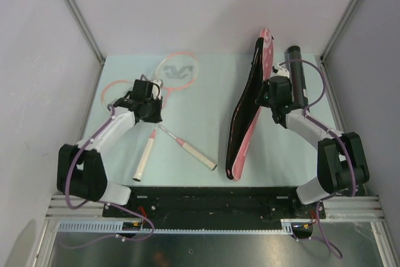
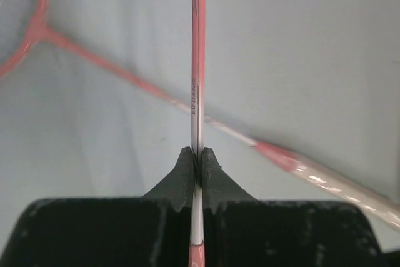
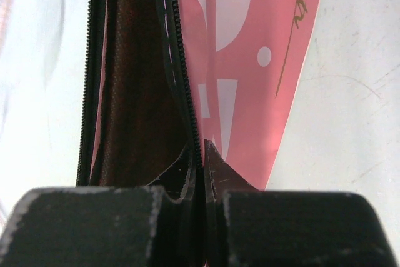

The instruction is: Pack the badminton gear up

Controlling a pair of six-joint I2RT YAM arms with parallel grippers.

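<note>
Two pink-framed rackets lie crossed at the left of the table. My left gripper (image 1: 152,100) (image 2: 198,154) is shut on the thin pink-and-white shaft of one racket (image 1: 177,69) (image 2: 198,60). The other racket (image 1: 187,149) (image 2: 125,76) runs diagonally under it, with its white handle toward the lower right. The pink racket bag (image 1: 245,120) (image 3: 250,60) stands on edge, its zip open and its dark inside showing. My right gripper (image 1: 266,95) (image 3: 203,148) is shut on the bag's zipper edge. A black tube (image 1: 295,72) lies beside the right arm. No shuttlecocks are in view.
White walls with metal corner posts (image 1: 78,14) close in the pale green table (image 1: 200,110) on three sides. A black base rail (image 1: 206,201) runs along the near edge.
</note>
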